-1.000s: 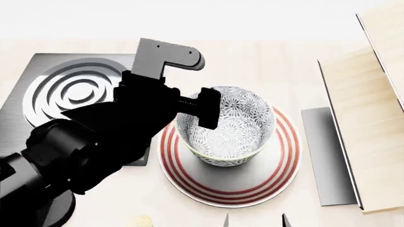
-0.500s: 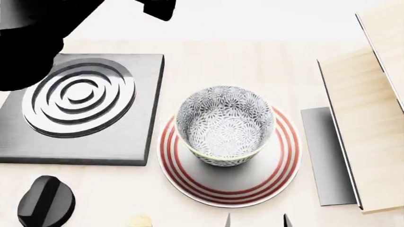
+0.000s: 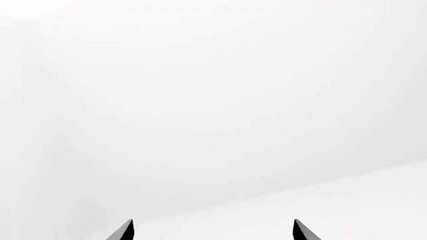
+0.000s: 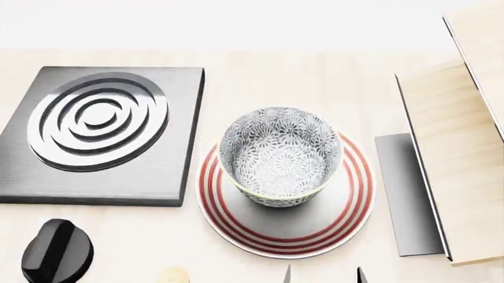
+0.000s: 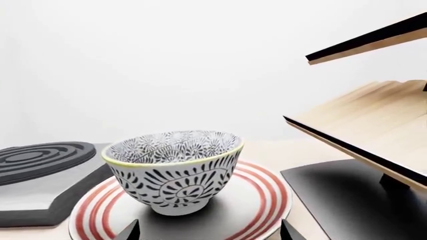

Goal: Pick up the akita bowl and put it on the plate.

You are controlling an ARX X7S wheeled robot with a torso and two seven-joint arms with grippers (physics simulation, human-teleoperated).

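The akita bowl (image 4: 280, 156), white with a dense dark floral pattern, stands upright on the plate (image 4: 346, 218), a white round plate with red rings. The right wrist view shows the bowl (image 5: 175, 170) close ahead on the plate (image 5: 263, 200). My right gripper (image 5: 210, 232) is open just short of the plate, with nothing between its fingers. Only its fingertips (image 4: 358, 275) show at the head view's bottom edge. My left gripper (image 3: 212, 231) is open and empty, facing a blank white wall. It is out of the head view.
A dark square burner (image 4: 98, 130) with grey rings lies left of the plate, with a black knob (image 4: 56, 252) in front of it. Slanted wooden panels (image 4: 457, 159) and a grey metal slab (image 4: 405, 194) stand at the right.
The left arm, which was at the bowl's rim a second ago, lifted up and left and has gone out of the head view. The bowl stays on the plate.
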